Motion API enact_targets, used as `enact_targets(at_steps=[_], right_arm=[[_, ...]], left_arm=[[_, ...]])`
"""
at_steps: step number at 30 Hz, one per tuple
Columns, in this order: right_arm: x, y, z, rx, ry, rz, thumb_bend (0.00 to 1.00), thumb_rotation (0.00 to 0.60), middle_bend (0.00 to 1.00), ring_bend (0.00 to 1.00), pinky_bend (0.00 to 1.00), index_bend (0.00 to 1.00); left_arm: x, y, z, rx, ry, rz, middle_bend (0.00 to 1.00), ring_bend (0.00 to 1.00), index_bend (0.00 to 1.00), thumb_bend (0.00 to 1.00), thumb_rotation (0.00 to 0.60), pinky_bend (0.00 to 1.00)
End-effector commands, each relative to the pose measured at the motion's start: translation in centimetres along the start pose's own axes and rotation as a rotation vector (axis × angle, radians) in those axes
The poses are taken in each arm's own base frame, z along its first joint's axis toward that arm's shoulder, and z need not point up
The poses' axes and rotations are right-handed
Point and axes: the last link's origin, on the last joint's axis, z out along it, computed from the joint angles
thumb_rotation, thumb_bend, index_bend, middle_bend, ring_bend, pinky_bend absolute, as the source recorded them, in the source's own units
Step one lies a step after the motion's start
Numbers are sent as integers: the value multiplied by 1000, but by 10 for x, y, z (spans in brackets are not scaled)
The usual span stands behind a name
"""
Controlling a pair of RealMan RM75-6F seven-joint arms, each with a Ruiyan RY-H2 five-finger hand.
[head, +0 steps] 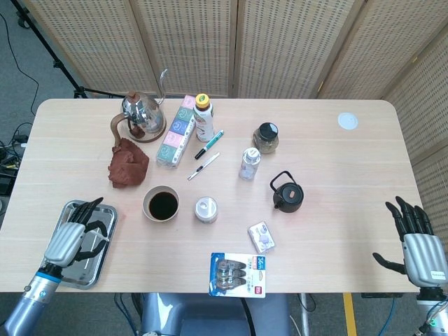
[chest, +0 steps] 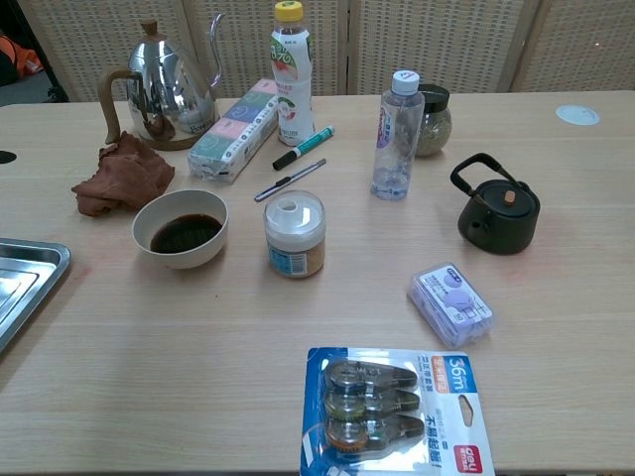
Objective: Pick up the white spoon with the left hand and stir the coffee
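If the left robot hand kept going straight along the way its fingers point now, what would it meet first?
The left robot hand points up and slightly right over the metal tray. Past the tray's far rim lies bare table, then probably the brown cloth. The hand looks raised, so it might pass over both.

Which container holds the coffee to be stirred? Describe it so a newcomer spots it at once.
Start at the steel kettle at the table's far left, then drop past the crumpled brown cloth toward the robot. Just right of the cloth sits the cream cup, the only open vessel, filled with dark liquid, left of the white-lidded jar.
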Motion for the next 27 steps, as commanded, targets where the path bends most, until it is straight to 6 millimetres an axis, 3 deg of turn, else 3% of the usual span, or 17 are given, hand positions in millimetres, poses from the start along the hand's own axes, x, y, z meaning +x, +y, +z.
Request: enact_targets(at_steps=[1,4,9,14,27], right_arm=[[0,0,0,-3,1,-1,0,600,0,0,0,0],[-1,1,1,-6,0,-1,0,600,0,0,0,0],[-1,0,1,-2,-4,2,0,600,0,0,0,0],[-3,1,2,-6,-12,-3,0,600,0,0,0,0],[-5,6,7,-36,-17,-5,0,600,0,0,0,0]], left_arm=[[4,6,1,-36,-3,-43,0,0,613,412,600,0],[3,2,0,-36,19,-31,0,0,613,409,600,0],[-8,7,10,-92,59,-252,0,0,613,408,600,0],[-15,29,39,-185,62,-488,0,0,613,411,600,0],[-32,79,104,-219,-22,-695,0,0,624,413,600,0]])
